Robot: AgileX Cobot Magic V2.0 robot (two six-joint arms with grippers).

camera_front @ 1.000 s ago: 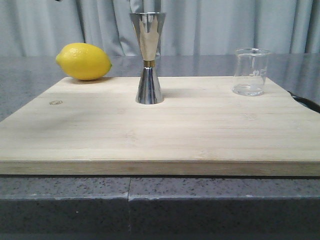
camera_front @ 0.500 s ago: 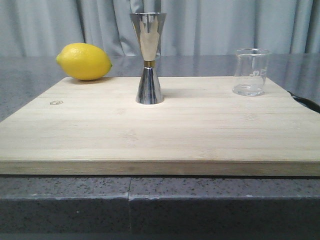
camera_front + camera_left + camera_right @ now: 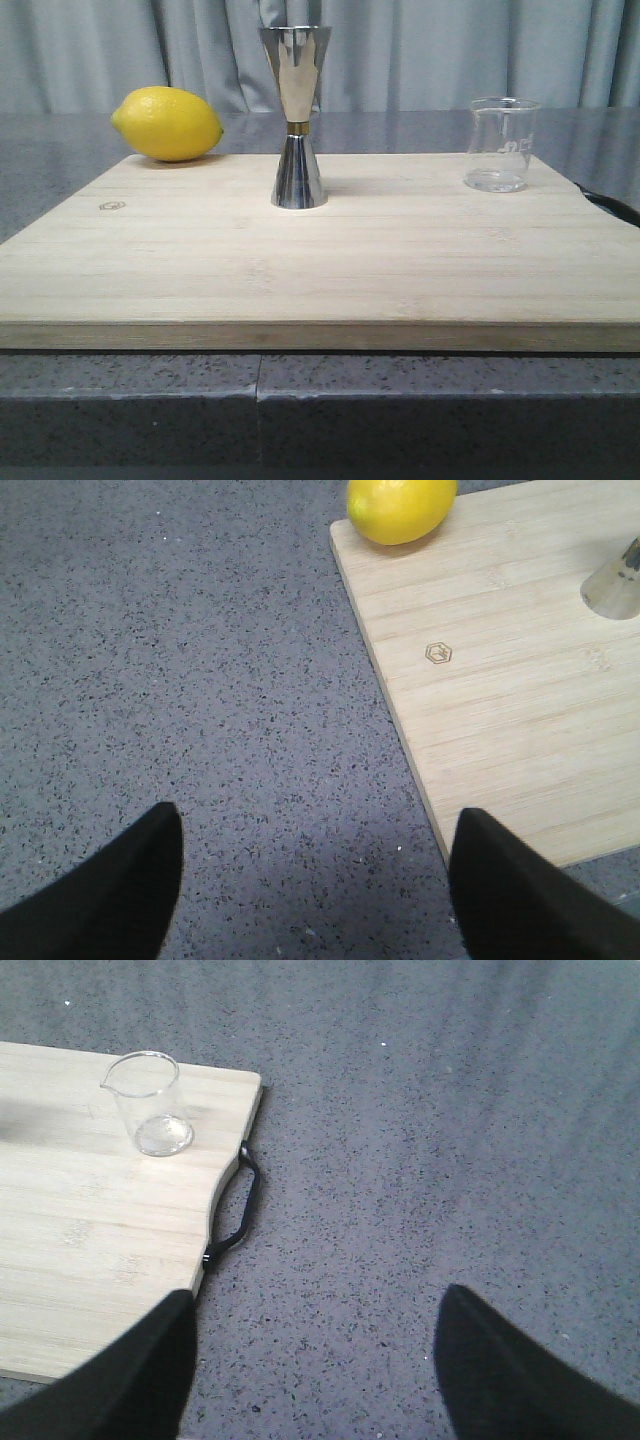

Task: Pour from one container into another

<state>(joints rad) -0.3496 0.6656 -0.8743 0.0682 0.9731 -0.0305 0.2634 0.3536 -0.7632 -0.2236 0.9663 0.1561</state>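
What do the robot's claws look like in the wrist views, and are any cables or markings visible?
Only fingertips show. The left claw has two matte black fingers, broad and tapering to rounded tips. The right claw looks the same, with plain black fingers. No cables, markings or arm links are visible, and the front view shows neither arm.

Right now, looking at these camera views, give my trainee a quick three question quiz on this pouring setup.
1. True or false: the glass beaker lies tipped over on the cutting board.
2. What stands nearest the middle of the board? A) lemon B) steel jigger C) beaker
3. Fill in: the left gripper and the right gripper are both ____, holding nothing.

Key: 1 false, it stands upright. 2 B. 3 open.
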